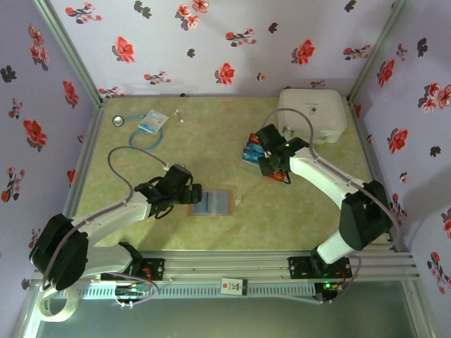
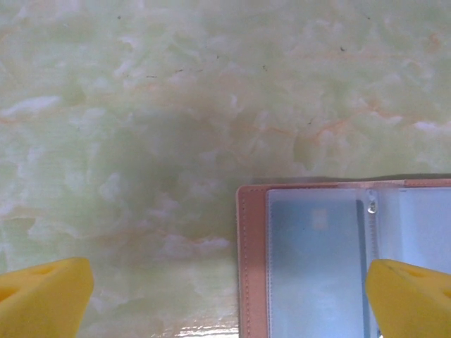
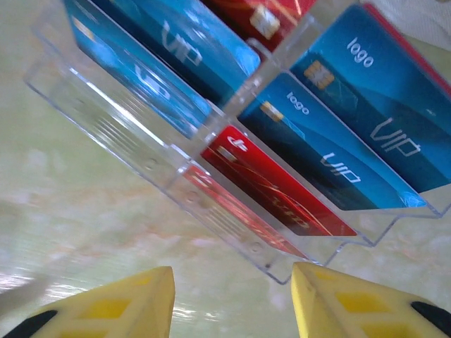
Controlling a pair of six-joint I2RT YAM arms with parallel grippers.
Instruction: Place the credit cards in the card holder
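Credit cards (image 3: 331, 162) stand slotted in a clear tray (image 3: 134, 144), right of centre in the top view. Card holder (image 1: 211, 203) lies open at centre of the surface (image 1: 296, 218). Right gripper (image 3: 232, 306): jaws spread, empty, just short of the tray wall. Left gripper (image 2: 225, 299): jaws spread, empty, at the holder's edge. Risk: a fingertip catches the tray rim and shoves it, or pinches two cards. Card count unclear; holder cut off lower right of left wrist view.

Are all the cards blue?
No, a red card sits among the blue cards in the clear tray.
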